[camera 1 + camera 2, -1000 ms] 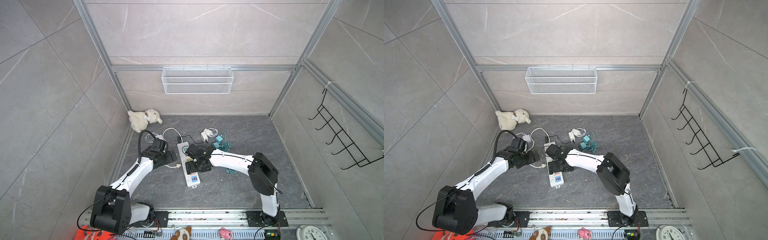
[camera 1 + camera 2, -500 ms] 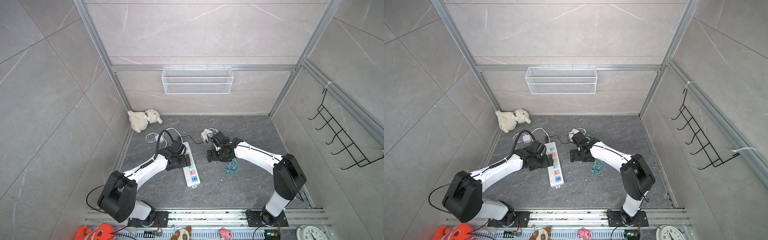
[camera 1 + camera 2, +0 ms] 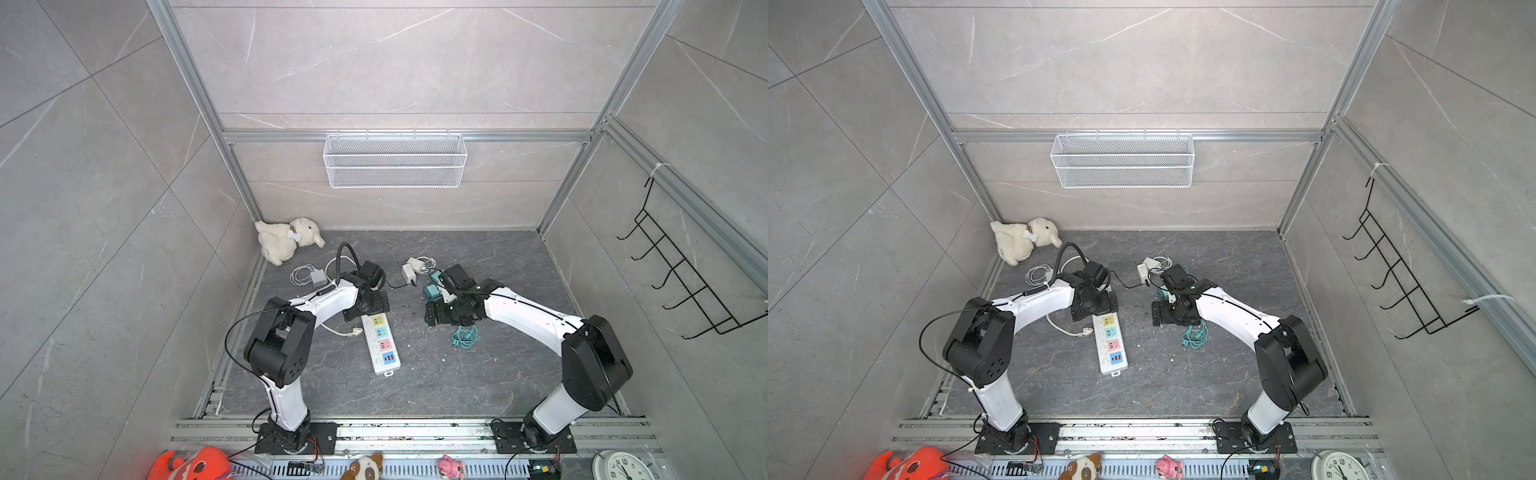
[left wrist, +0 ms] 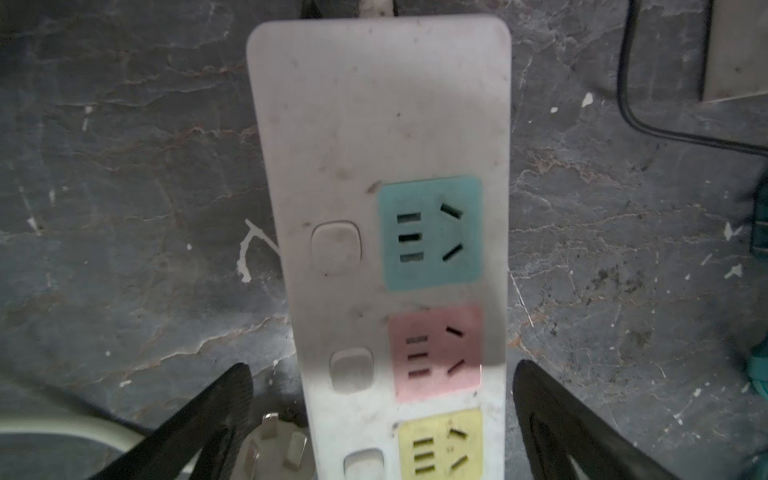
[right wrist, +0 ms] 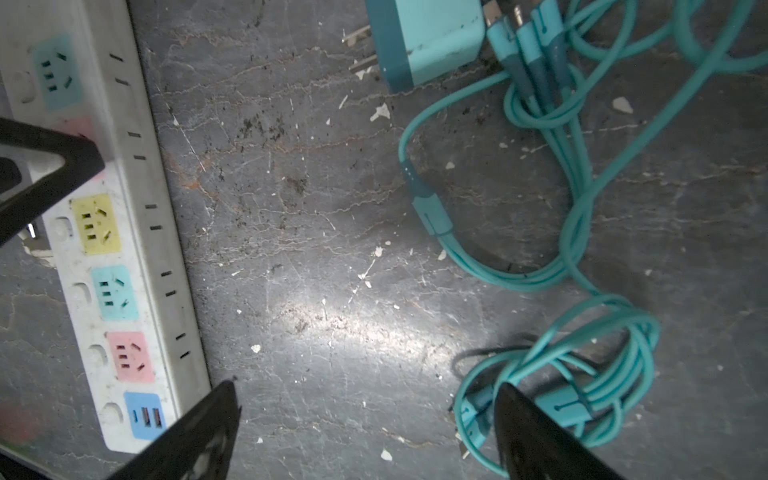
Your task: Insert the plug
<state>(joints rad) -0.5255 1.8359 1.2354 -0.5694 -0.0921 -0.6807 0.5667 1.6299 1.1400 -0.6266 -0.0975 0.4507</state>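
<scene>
The right hand (image 5: 368, 388) hangs released, its fingers spread over the bare bench (image 5: 316, 232) and gripping nothing. Just ahead of its fingertips the teal plug (image 5: 440, 37) lies on its side, prongs aimed across at the power strip (image 5: 104, 249), with its cable (image 5: 582, 208) looped beside it. The left hand (image 4: 382, 368), also released, straddles the strip, whose long axis runs front to back. The right arm looks nearer the plug, so the pickup probably falls to it.
</scene>
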